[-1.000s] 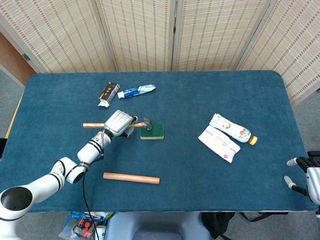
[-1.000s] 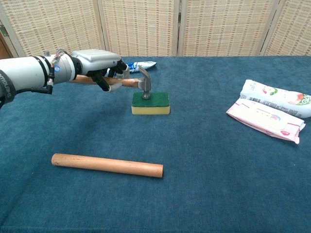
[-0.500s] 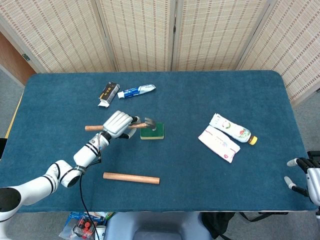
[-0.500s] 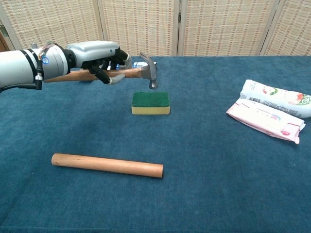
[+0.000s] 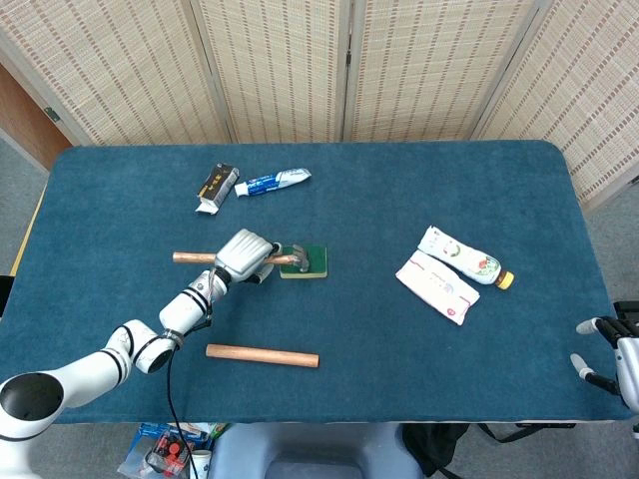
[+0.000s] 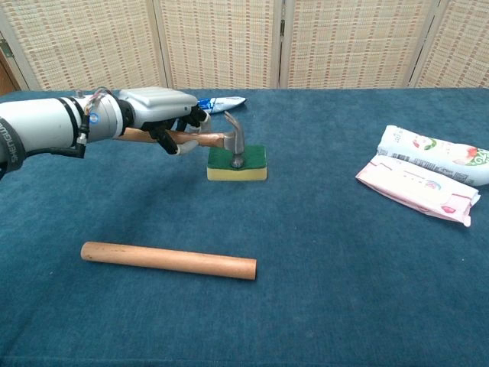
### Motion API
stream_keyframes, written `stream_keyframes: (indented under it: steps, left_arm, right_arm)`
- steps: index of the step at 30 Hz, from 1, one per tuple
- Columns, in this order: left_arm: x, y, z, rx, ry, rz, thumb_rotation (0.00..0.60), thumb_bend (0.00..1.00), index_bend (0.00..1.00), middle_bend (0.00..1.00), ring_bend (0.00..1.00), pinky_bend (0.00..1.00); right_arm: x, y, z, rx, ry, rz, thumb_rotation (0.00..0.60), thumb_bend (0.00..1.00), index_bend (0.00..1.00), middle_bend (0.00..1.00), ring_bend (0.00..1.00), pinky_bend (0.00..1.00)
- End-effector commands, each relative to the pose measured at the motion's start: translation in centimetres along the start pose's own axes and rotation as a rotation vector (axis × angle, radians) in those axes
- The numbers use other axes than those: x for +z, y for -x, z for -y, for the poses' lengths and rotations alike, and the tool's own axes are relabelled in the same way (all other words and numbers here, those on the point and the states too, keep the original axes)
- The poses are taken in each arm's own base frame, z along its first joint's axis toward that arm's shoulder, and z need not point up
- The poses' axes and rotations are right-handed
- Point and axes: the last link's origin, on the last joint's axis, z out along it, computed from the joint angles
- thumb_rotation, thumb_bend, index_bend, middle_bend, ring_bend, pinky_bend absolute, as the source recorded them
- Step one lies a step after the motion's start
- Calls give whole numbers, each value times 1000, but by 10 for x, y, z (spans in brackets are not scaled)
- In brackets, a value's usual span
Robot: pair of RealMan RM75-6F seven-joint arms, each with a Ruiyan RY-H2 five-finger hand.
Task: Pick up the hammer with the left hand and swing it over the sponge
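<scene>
Right now the left hand is wrapped around the hammer handle, fingers curled over the wood roughly mid-shaft. Handle's long axis runs 9-to-3 across the surface: butt end sticks out toward 9 o'clock behind the hand, steel head at 3 o'clock from it. In the chest view the head points down with its face on or just at the green top of the sponge; can't tell for sure if it's touching or a hair above. So the sponge sits directly at 3 o'clock from the left hand, under the hammer head, close by.

Judging from that, the swing axis is up/down about the wrist with the head already lined over the sponge, so no sideways correction looks needed; the next stroke would just need lift and drop.

Right hand is way off at the 4 o'clock edge of the head view, fingers spread, holding nothing, well apart from everything. Left is clearly the nearer one.

Wooden rod lies at 6 o'clock from the sponge, parallel to the hammer handle, well apart from the swing path
</scene>
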Motion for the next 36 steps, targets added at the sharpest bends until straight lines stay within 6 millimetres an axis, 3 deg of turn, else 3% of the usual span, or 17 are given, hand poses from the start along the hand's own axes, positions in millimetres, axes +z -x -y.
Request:
stream_keyframes:
  steps: [1,7,15,22,25,27,29,30,32,36]
  left_arm:
    - [-8,-9,5,-76,-8,-49,600,547,679,766,768,907]
    - [-30,-24,25,-159,-34,-121,600,547,679,766,767,906]
    - [-37,-10,61,-195,-196,-100,600,547,666,765,752,905]
    - [-32,6,69,-199,-280,-66,600,547,558,670,702,880]
    - [-28,10,67,-191,-291,-54,600,543,520,628,637,850]
    - [-26,13,65,-191,-300,-29,600,498,416,531,502,742]
    - [-24,14,63,-194,-306,1,600,406,261,366,326,565]
    - [-23,14,62,-197,-306,8,600,345,140,232,200,426]
    - [-24,10,59,-207,-301,-2,600,310,20,84,58,257]
    - [-28,1,57,-230,-302,-64,600,297,0,0,0,66]
  right_arm:
    - [0,0,0,-1,-1,-2,600,219,422,402,339,375]
    - [2,1,2,1,-16,3,600,219,422,402,339,375]
    - [3,1,4,3,-27,0,600,219,422,402,339,375]
    - [1,1,4,3,-21,0,600,218,422,402,339,375]
    - [0,0,4,1,-20,-4,600,219,422,402,339,375]
    - [0,-1,4,1,-19,-5,600,219,422,402,339,375]
    - [-1,-1,4,2,-19,-6,600,218,422,402,339,375]
    - [-1,-1,5,2,-19,-5,600,219,422,402,339,375]
    - [-1,-1,5,3,-19,-6,600,219,422,402,340,375]
    - [-1,-1,5,3,-20,-7,600,219,422,402,339,375]
